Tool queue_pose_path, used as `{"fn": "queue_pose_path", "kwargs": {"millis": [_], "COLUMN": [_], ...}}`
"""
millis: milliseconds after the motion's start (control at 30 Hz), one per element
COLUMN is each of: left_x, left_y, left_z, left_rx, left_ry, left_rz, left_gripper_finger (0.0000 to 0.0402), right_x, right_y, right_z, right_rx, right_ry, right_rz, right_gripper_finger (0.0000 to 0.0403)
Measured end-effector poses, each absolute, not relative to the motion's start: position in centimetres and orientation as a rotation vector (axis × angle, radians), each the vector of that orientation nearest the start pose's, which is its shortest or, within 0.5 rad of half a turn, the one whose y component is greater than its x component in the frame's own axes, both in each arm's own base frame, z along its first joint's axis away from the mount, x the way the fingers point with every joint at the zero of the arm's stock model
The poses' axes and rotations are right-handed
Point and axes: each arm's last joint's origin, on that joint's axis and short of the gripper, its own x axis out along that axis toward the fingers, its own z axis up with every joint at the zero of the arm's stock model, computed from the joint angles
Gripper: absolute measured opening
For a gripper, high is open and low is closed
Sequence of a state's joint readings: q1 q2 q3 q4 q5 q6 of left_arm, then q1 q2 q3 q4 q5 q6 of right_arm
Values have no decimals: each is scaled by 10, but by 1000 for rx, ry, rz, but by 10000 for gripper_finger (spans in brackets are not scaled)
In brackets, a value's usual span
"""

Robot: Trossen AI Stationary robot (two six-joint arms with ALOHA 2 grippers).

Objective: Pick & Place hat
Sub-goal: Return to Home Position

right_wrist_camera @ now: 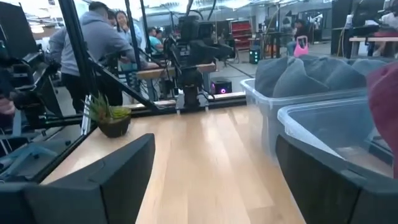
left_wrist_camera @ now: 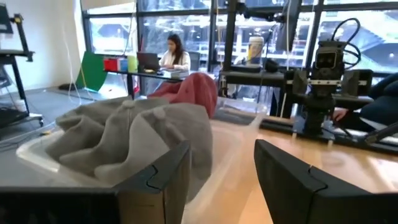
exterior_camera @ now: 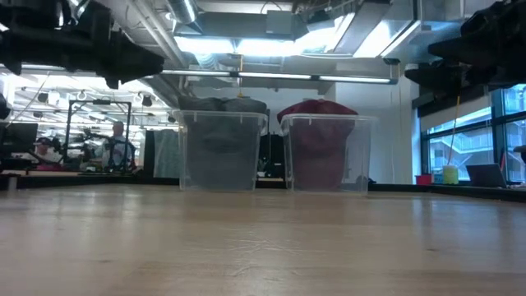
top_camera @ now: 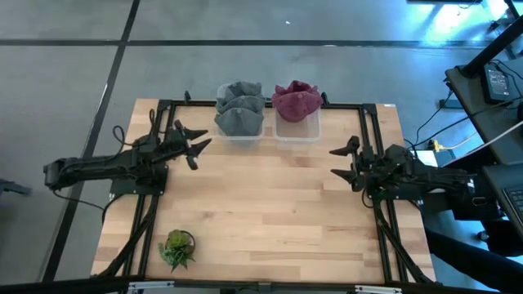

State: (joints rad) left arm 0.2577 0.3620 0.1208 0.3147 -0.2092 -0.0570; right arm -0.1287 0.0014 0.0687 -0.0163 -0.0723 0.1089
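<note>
Grey hats [top_camera: 239, 109] are piled in the left clear bin [top_camera: 239, 135] at the table's far edge; in the left wrist view the grey hats [left_wrist_camera: 134, 140] bulge above the rim. A maroon hat [top_camera: 295, 100] sits in the right clear bin [top_camera: 297, 129], and the low view shows the maroon hat [exterior_camera: 319, 109] heaped over its top. My left gripper [top_camera: 194, 144] hovers open above the table, left of the grey bin. My right gripper [top_camera: 342, 162] hovers open over the table's right part, near of the maroon bin. Neither holds anything.
A small potted plant [top_camera: 178, 248] stands near the table's near-left corner. Black frame rails [top_camera: 376, 139] run along the table's left, right and far sides. Bare wood lies between the arms [top_camera: 270, 196]. People sit and stand in the room beyond the table.
</note>
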Motion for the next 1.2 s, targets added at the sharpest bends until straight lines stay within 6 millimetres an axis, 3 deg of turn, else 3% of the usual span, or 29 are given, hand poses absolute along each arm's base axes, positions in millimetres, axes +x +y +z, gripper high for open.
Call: {"fn": "queue_pose_path", "kwargs": {"millis": [267,467,867,1200], "left_x": [100,87,91,91], "left_y": [34,30,31,31], "left_z": [191,189,173,171], "left_rx": [-74,-87,-115,-99], "left_ry": [-92,-115,-109,-82], "left_rz": [521,507,490,496], "left_gripper_finger": [171,171,171,171], "right_x": [97,97,97,97], "right_y": [-10,-11,-11,-12], "right_z": [170,170,169,167], "right_rx": [135,119,94,60], "right_ry": [-48,-53,-47,-23], "right_rz": [-53,-69,-86,-111], "right_gripper_finger": [333,333,333,333]}}
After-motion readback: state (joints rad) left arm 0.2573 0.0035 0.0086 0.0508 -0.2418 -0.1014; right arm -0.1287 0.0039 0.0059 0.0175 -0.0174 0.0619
